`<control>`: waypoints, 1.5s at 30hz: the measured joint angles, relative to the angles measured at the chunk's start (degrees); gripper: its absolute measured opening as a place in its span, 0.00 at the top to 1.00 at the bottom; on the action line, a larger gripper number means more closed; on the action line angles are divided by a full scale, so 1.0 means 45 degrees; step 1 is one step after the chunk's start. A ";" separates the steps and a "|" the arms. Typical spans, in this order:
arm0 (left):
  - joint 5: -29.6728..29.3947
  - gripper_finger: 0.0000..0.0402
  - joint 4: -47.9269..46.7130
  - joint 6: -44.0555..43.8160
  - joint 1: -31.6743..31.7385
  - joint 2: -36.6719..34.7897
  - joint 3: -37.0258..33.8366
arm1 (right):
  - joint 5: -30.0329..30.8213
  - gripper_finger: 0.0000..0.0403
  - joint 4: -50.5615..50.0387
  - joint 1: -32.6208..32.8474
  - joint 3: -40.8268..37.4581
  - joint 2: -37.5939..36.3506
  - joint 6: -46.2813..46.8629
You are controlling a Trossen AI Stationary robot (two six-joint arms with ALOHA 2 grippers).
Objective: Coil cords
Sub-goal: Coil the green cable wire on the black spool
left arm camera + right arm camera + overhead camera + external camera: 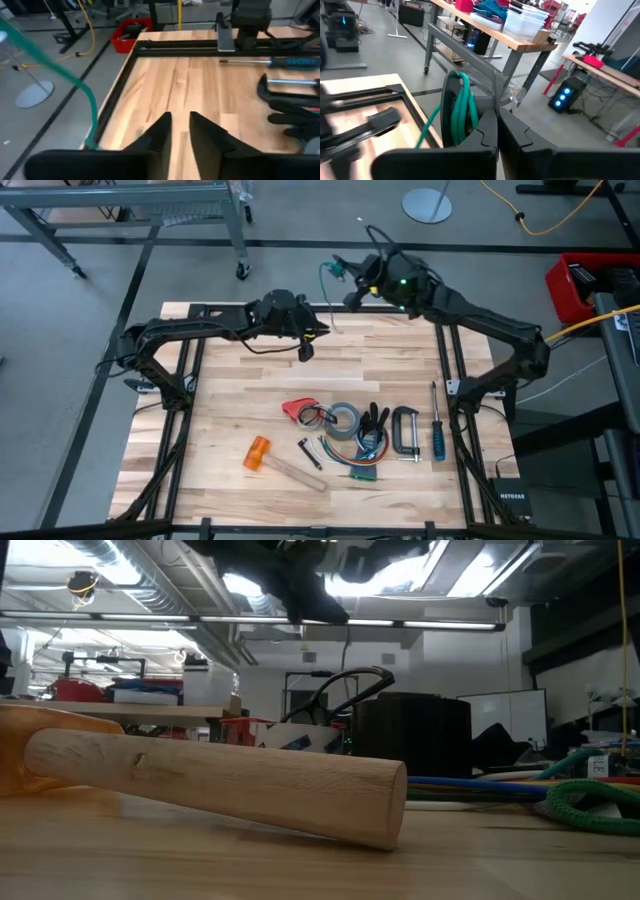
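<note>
The cord (462,107) is thin and teal-green, gathered into a few upright loops at my right gripper (497,120). That gripper is shut on it in the air just past the table's far edge (345,275). One strand (75,82) runs slack from the loops down past my left gripper (180,132). The left gripper hovers over the far middle of the table (305,345). Its fingers are a little open with nothing between them. Whether the strand touches the left gripper's body, I cannot tell. My right gripper pinches the cord's loops at their lower part (470,125) between its two shut fingers, several strands together. The fingers lie roughly level and point away from the table. The loops stand upright above the fingers, clear of everything, and one strand (427,131) trails down toward the table.
Tools lie in the near middle of the table: an orange-headed hammer (262,452) whose wooden handle (220,780) fills the low view, a tape roll (345,420), a red tool (298,410), a clamp (405,430), a screwdriver (437,435) and a bundle of coloured wires (362,468).
</note>
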 joint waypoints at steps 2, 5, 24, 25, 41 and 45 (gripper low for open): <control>-0.0049 0.79 0.0419 0.0022 0.0101 0.0136 -0.0005 | -0.0005 1.00 -0.0398 0.0000 0.0000 -0.0303 0.0136; -0.0059 0.70 0.1246 -0.0122 0.0123 0.0301 -0.0005 | 0.0010 1.00 -0.0682 0.0000 0.0000 -0.0578 0.0331; -0.2808 0.68 0.2549 -0.0964 0.0124 0.0523 -0.0005 | 0.0005 1.00 -0.0394 0.0000 0.0010 -0.0776 0.0321; -0.2807 0.68 0.2555 -0.0981 0.0124 0.0523 -0.0005 | 0.0005 1.00 -0.0394 0.0000 0.0010 -0.0776 0.0321; -0.3482 0.68 0.2404 -0.1152 0.0104 0.0523 -0.0005 | -0.0986 1.00 -0.0377 0.0003 0.0010 -0.0776 0.0312; -0.3483 0.68 0.2032 -0.1307 0.0105 0.0523 -0.0005 | -0.0869 1.00 -0.0405 0.0000 0.0010 -0.0773 0.0307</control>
